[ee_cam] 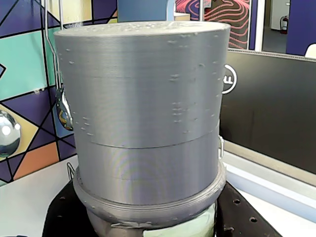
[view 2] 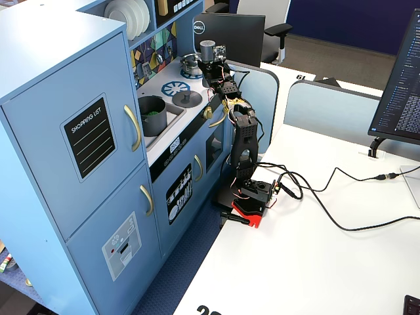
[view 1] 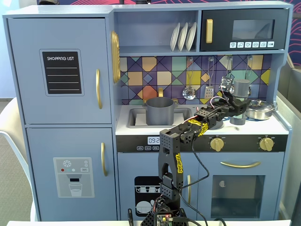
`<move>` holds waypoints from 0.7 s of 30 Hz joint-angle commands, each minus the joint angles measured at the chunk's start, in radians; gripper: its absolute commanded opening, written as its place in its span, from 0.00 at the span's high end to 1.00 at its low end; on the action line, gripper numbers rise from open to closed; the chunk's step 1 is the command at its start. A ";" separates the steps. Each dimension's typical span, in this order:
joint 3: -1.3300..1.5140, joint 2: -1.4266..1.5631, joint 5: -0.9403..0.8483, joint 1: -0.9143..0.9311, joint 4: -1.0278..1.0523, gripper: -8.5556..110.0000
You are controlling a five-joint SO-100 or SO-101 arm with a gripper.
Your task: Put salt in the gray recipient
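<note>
The salt (view 1: 241,88) is a slim gray shaker that stands upright on the right side of the stovetop. In the wrist view the salt (ee_cam: 143,108) fills the frame, with a strip of pale green label at the bottom. My gripper (view 1: 237,107) is shut on its middle, and black fingers (ee_cam: 61,219) show on either side of it. From the side the salt (view 2: 208,51) rises above my gripper (view 2: 210,65). The gray recipient (view 1: 160,110) sits in the sink to the left, well apart, and the recipient (view 2: 152,113) has something green inside.
A shiny steel pan (view 1: 259,109) stands just right of the shaker. A ladle (view 1: 189,92) and a spatula (view 1: 209,90) hang on the tiled back wall. A flat gray lid (view 2: 187,98) with a knob lies between sink and shaker. A shelf runs overhead.
</note>
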 commanded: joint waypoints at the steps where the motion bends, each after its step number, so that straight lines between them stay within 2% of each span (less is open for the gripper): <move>1: -0.021 0.002 0.020 0.008 -0.051 0.93; 21: -0.009 -0.074 -0.025 0.005 -0.117 0.93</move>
